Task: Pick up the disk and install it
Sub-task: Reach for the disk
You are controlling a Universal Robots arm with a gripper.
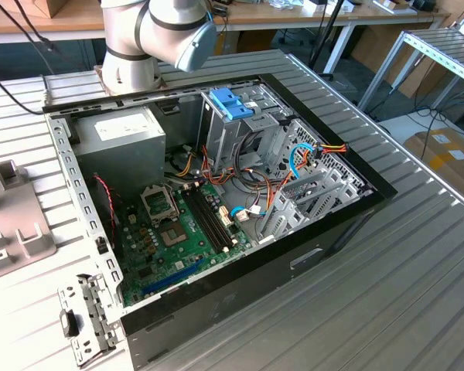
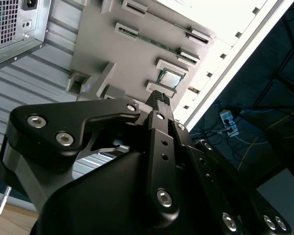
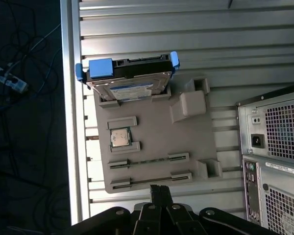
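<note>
Hovering over the table (image 3: 152, 34) with my pincer (image 3: 159, 190) closed tip to tip and empty, I have not yet touched the disk (image 3: 127, 81). It stands on edge, label facing sideways, in its blue-ended carrier at one end of the grey tray (image 3: 152, 122), overlapping that end edge, near the table's side edge. I judge the task to be at its very start: neither the pick-up nor the install is done.

A chip (image 3: 120, 138) sits on the same tray, just beside the disk toward the tray's middle. Two thin strips, probably memory sticks (image 3: 147, 160), lie in slots at the opposite end, the end nearest my fingertips. Raised blocks (image 3: 188, 105) stand near the disk's corner. Nothing rests on top of the disk.

In the exterior view the case (image 1: 255, 278) lies open on the table, with the power supply (image 1: 127, 139) in one corner. A blue latch (image 1: 230, 102) tops the drive cage (image 1: 232, 135). Orange, red and blue cables (image 1: 282, 174) loop loosely right beside that cage, and I judge they could snag the disk on its way in.
</note>
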